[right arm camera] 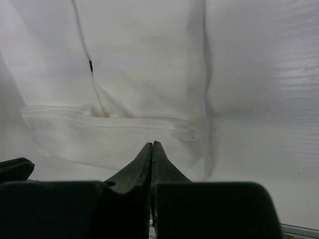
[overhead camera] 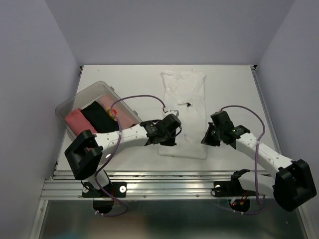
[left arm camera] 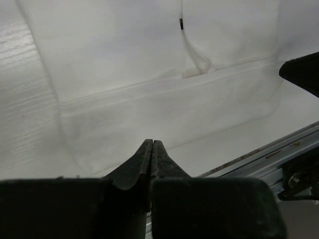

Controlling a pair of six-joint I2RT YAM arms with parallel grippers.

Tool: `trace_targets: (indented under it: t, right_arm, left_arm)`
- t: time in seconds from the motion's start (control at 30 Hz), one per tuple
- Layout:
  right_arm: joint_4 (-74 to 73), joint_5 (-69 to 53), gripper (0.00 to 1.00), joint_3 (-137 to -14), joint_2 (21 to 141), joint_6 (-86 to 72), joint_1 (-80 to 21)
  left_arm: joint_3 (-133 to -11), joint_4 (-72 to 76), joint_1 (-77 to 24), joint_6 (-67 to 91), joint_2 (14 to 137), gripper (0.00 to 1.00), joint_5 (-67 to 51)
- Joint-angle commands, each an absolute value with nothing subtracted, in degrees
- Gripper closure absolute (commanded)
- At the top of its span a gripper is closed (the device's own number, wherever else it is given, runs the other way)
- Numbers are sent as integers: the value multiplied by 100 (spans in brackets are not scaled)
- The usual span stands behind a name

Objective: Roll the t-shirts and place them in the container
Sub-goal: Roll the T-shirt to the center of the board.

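Though left gripper point(left arm camera: 152, 144) and right gripper point(right arm camera: 151, 145) sit fully closed, white t-shirt point(left arm camera: 149, 59) hem well below their tips, neither holds cloth. One empty pinch could skew the roll.

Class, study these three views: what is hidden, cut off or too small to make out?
1. Both wrist views: the shut fingers of the left gripper and right gripper cover the near edge of the white t-shirt.
2. Top view: each wrist hides its own fingertips.
3. Top view: in the tub, only a tiny patch of the printed shirt shows; its design is too small.
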State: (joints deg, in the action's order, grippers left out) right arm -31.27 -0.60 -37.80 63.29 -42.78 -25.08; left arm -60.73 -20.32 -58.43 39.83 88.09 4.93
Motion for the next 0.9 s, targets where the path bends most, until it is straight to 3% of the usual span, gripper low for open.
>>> trace_targets:
  t: [0.0,0.03,0.17,0.37,0.87]
  right_arm:
    - [-2408,-457,99,-3674,6732,-4289,-2522]
    - [-2417,-361,99,-3674,6793,-4315,-2522]
    - [-2426,772,99,-3499,6917,-4509,-2522]
    - [-2391,774,99,-3243,7567,-4570,-2522]
    - [-3269,993,99,-3806,6416,-4368,-2522]
  left_arm:
    - [-6152,-1635,-5827,4034,9140,92,843]
    - [-6170,-1626,-5836,4078,9184,99,905]
    - [-6091,-1582,-5792,4131,9325,100,1221]
    - [-5906,-1722,-5695,4184,9202,100,1406]
    - [-5783,-2232,-5414,4280,9254,100,1766]
